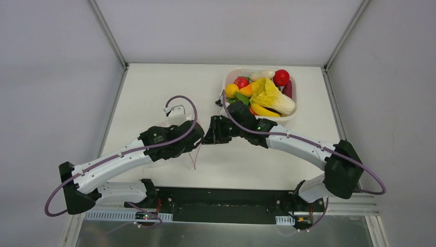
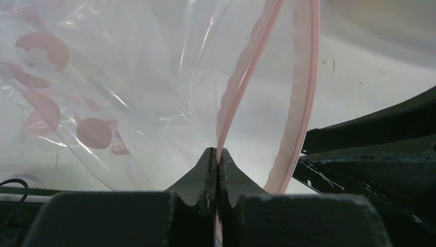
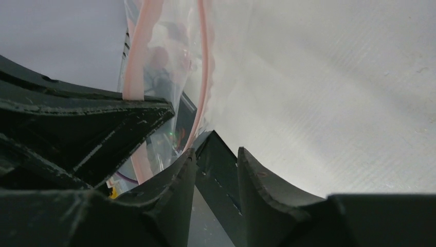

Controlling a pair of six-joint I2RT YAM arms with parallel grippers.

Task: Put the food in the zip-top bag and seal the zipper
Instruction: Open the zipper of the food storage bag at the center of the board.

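**Left gripper pinches zipper, food in basket**

On the white table (image 1: 154,92), a white ribbed plastic basket (image 1: 230,74) holds the glossy toy food (image 1: 267,95). The clear pink-spotted zip-top bag (image 2: 128,77) is mid-table, mouth gaping. The left gripper (image 2: 216,154) is clamped on one pink zipper (image 2: 241,77) strip. The right gripper's (image 3: 216,150) grip cannot be told.

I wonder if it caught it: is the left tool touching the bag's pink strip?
Touching. The left wrist view shows the left tool shut on the pink strip, which is pinched right between its tips.
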